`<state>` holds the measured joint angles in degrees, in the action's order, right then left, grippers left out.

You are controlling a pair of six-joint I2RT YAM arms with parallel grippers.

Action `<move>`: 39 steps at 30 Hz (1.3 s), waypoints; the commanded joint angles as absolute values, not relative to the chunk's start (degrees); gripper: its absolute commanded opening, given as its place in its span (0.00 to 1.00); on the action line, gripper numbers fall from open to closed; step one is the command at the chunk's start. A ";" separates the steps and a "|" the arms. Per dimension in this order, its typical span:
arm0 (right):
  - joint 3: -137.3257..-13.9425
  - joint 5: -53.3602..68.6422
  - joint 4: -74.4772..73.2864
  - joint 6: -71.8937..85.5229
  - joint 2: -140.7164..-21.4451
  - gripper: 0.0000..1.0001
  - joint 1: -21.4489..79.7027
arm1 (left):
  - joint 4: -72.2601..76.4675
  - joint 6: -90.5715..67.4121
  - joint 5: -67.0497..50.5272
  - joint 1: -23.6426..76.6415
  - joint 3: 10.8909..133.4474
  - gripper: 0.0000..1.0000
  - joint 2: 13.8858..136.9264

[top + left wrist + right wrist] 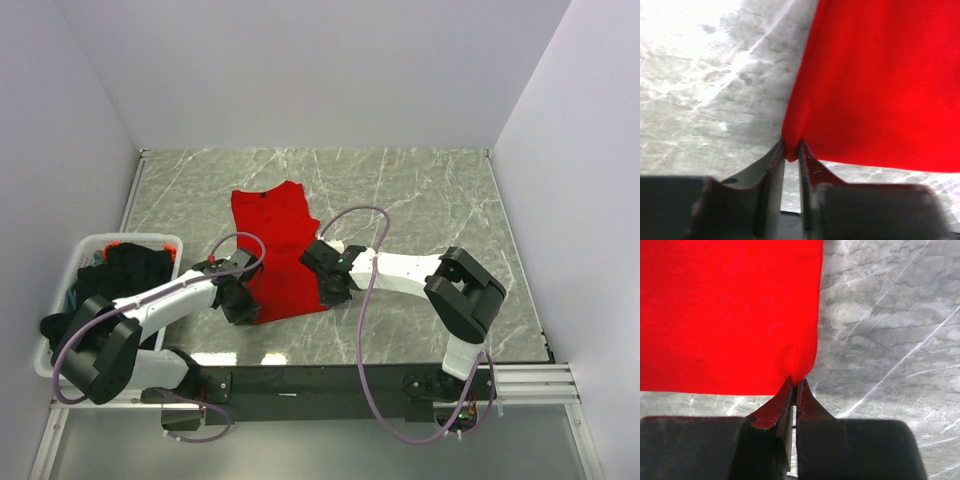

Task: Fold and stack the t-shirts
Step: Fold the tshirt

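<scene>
A plain red t-shirt (278, 245) lies as a long narrow folded strip on the marble table, collar end far, hem end near. My left gripper (243, 305) is shut on the near left corner of the red t-shirt (880, 75). My right gripper (331, 291) is shut on the near right corner of the red t-shirt (730, 315). Both corners are pinched between the fingertips just above the table. Black t-shirts (125, 272) are heaped in the white basket at the left.
The white slotted basket (60, 285) stands at the table's left edge beside the left arm. The grey marble table (420, 200) stretches to the right and far side of the shirt. White walls enclose the table on three sides.
</scene>
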<state>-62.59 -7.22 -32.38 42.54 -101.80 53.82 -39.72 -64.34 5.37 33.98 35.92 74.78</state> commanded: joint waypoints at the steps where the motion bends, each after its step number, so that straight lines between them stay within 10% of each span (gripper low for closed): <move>1: -60.73 -7.21 -37.00 41.92 -103.54 0.00 54.49 | -38.58 -65.39 3.78 35.42 32.87 0.14 78.48; 4: -60.38 -6.60 -36.91 41.57 -103.54 0.00 54.32 | -38.76 -65.13 3.52 35.60 32.87 0.01 79.19; 13: -46.16 2.81 -41.30 41.91 -88.44 0.00 55.19 | -50.95 -67.23 -1.13 44.37 36.04 0.01 74.19; 23: -43.84 9.93 -58.87 49.83 -61.54 0.00 63.72 | -62.82 -90.43 -9.05 76.01 39.54 0.01 60.39; 39: -70.92 0.09 -74.53 35.34 -69.69 0.00 49.93 | -69.26 -69.37 -4.13 53.10 57.39 0.01 60.47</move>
<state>-66.35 3.75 -70.04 40.40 -67.57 52.12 -64.93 -76.88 -5.82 56.25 54.50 59.29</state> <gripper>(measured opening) 0.023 0.033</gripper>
